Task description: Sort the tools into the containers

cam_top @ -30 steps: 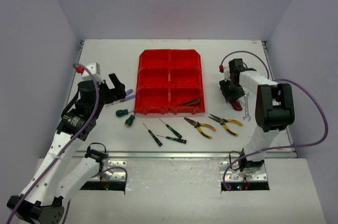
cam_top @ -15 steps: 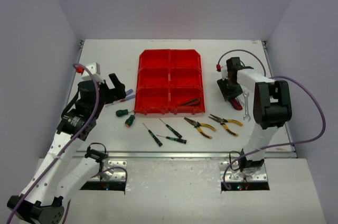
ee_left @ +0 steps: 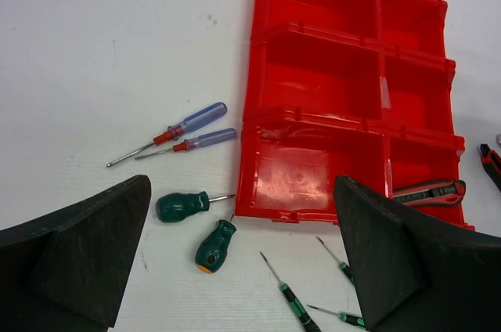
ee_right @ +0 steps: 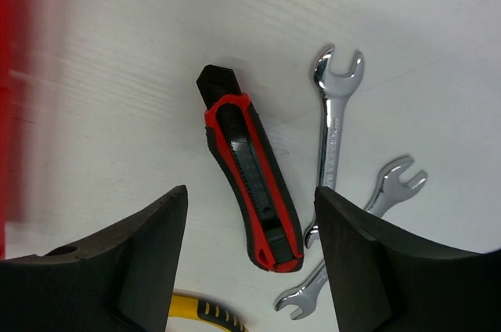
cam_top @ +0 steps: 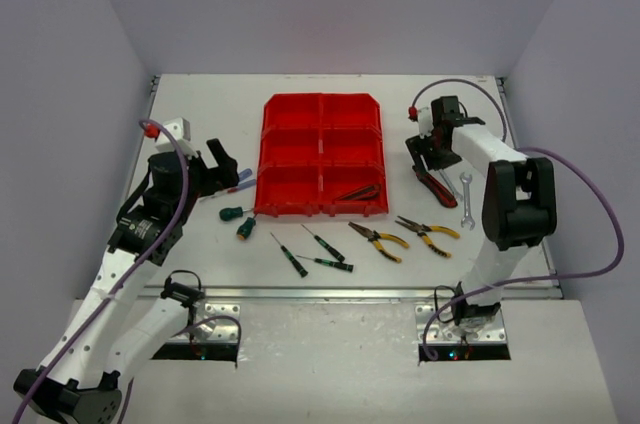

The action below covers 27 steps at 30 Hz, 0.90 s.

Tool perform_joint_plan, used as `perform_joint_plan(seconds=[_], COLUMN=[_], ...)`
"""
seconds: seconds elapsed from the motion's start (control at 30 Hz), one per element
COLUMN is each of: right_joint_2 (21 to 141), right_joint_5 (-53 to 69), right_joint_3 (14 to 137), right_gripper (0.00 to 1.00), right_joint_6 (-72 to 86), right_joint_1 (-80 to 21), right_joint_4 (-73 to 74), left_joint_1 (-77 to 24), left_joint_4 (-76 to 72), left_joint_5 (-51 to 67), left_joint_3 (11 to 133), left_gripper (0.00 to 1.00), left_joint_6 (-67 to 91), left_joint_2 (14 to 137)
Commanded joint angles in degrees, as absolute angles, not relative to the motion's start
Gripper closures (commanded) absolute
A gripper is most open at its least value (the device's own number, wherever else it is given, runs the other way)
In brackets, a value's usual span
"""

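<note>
The red containers [cam_top: 322, 212] stand mid-table as one six-compartment block, also seen in the left wrist view [ee_left: 252, 124]. A red and black utility knife [ee_right: 254, 175] lies flat on the table under my right gripper [ee_right: 250, 191], which is open and holds nothing. From above, the knife [cam_top: 433, 187] lies just near of that gripper [cam_top: 432, 149]. Two silver wrenches [ee_right: 333, 128] lie beside the knife. My left gripper [ee_left: 241, 183] hangs open and empty above two stubby green screwdrivers [ee_left: 182, 206].
Two blue-handled screwdrivers [ee_left: 188, 122] lie left of the block. Slim green and black screwdrivers [cam_top: 290, 256] and two yellow-handled pliers [cam_top: 380, 241] lie near its front. A red and black tool [cam_top: 358, 193] rests in the front right compartment.
My right gripper's jaws have widened and it has moved toward the far side, leaving the utility knife lying in view on the table. The left arm has not moved.
</note>
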<state>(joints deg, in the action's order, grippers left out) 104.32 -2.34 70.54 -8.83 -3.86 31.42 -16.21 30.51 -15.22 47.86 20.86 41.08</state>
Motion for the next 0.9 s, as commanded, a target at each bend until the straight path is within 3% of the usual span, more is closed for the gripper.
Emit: perform_joint_plan(seconds=[0.0, 0.1, 0.2, 0.27, 0.33, 0.53, 0.63, 0.73, 0.87], right_joint_2=[110.3, 113.0, 114.2, 114.0, 112.5, 95.2, 88.1, 88.8, 95.1], right_joint_5=[1.9, 3.2, 2.2, 2.5, 2.2, -1.1, 5.6, 13.6, 15.0], right_joint_3=[71.2, 71.3, 71.4, 71.8, 71.5, 71.1, 71.0, 70.3, 74.0], right_gripper=[0.33, 0.38, 0.58, 0.85, 0.99, 1.00, 1.00, 1.00, 1.00], right_joint_6=[-10.6, -10.7, -10.9, -10.9, -11.0, -14.2, -21.2, -30.1, -36.8], right_joint_1=[-3.1, -3.0, -3.0, -3.5, -4.0, -12.6, -16.5, -21.0, -24.7], right_joint_4=[32.7, 33.3, 33.8, 34.2, 33.5, 28.4, 24.5, 24.6, 28.9], left_joint_1=[-16.9, -16.9, -16.8, -16.8, -16.8, -16.8, -16.8, -16.8, -16.8], left_joint_4=[27.4, 27.5, 27.5, 27.4, 27.3, 27.4, 27.5, 27.4, 27.4], left_joint_5=[-14.3, -14.2, -14.2, -14.2, -14.1, -14.2, -14.4, -14.6, -14.8], left_joint_3=[47.9, 47.8, 47.8, 47.8, 47.9, 47.8, 47.8, 47.8, 47.8], left_gripper=[0.00, 0.00, 0.00, 0.00, 0.00, 0.00, 0.00, 0.00, 0.00], left_joint_6=[20.3, 20.3, 20.3, 20.3, 20.3, 20.2, 20.2, 20.3, 20.3], left_joint_2=[41.5, 41.4, 41.1, 41.0, 41.0, 41.0, 40.8, 40.4, 40.3])
